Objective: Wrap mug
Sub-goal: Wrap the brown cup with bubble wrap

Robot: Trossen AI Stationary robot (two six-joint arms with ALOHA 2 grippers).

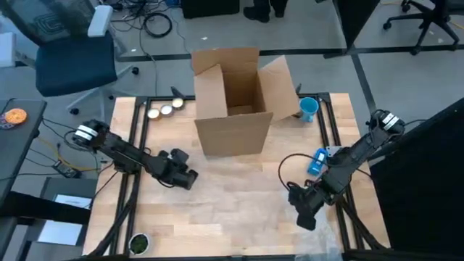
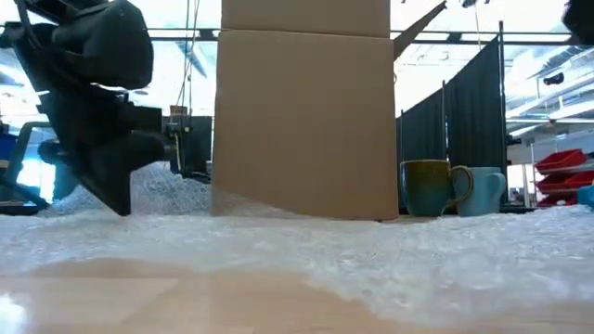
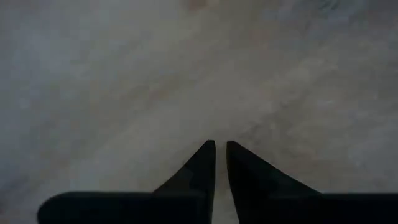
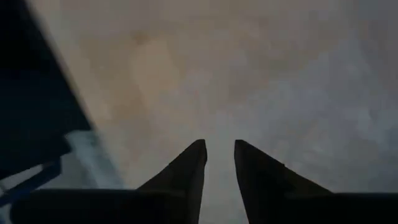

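Observation:
A sheet of bubble wrap (image 1: 239,185) lies flat on the middle of the wooden table (image 1: 181,232). A blue mug (image 1: 309,109) stands on its base at the far right, beside the cardboard box (image 1: 232,109). The low view also shows an olive-green mug (image 2: 427,186) next to the blue mug (image 2: 484,190). My left gripper (image 1: 190,179) hangs low over the sheet's left part with only a slit between its fingertips (image 3: 221,146). My right gripper (image 1: 304,217) is near the sheet's right near corner, partly open (image 4: 220,146), with nothing between its fingers.
The open cardboard box stands at the far middle with its flaps up. Three small round lids (image 1: 164,110) lie to the left of it. A blue packet (image 1: 317,161) lies by the right arm. A small green round thing (image 1: 138,243) sits at the near left edge.

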